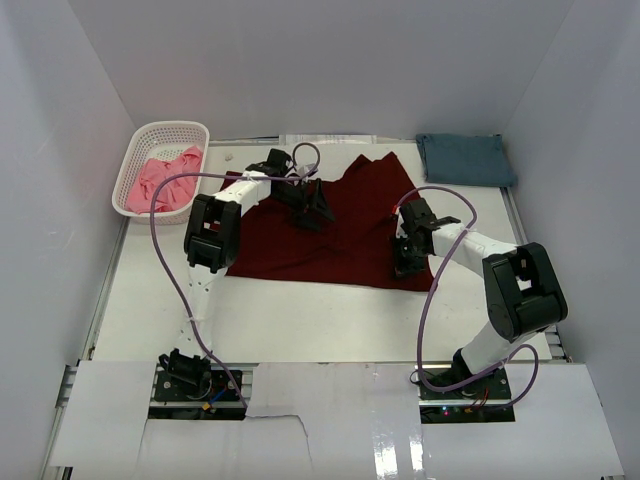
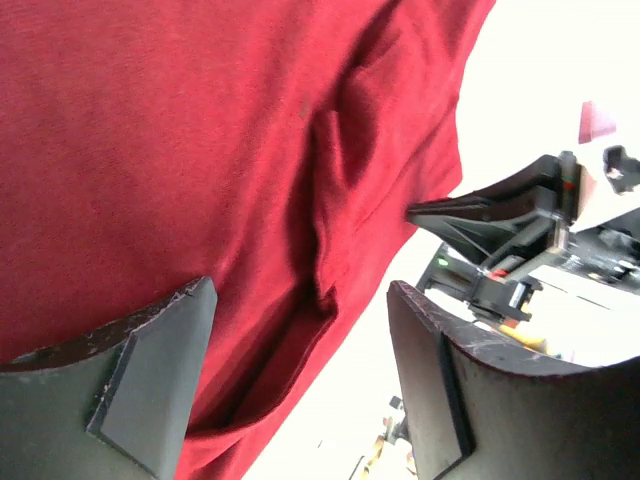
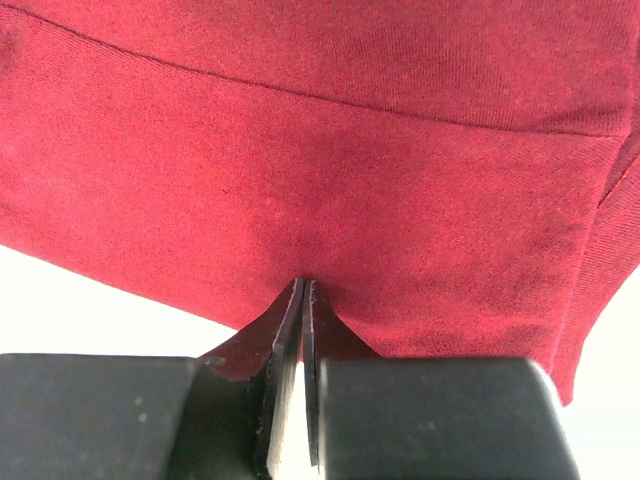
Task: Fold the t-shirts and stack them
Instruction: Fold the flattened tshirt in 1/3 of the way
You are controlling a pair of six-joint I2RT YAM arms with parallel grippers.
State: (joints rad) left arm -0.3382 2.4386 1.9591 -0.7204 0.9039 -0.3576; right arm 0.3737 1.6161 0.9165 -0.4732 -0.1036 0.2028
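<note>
Here, on the white table (image 1: pixel 300 320), the maroon t-shirt (image 1: pixel 330 245) lies spread across the middle, mostly flat, its near hem running straight from left to right. The right gripper (image 3: pixel 303 290) sits at the shirt's right edge with its 2 fingers pressed together. They hold nothing and are over the maroon cloth, which lies flat beneath them and stretches away smooth beyond them. Farther in, the left gripper (image 2: pixel 300 300) hangs over the upper middle of the same shirt. Its 2 fingers (image 2: pixel 150 380) are spread wide apart, with a wrinkled ridge of cloth below the gap and nothing clamped. At the far left a white lattice basket (image 1: pixel 172 127) holds the pink t-shirt (image 1: pixel 165 180), crumpled. At the far right the slate-blue t-shirt (image 1: pixel 465 158) lies folded flat on the table, near the maroon one's far corner but apart from it
</note>
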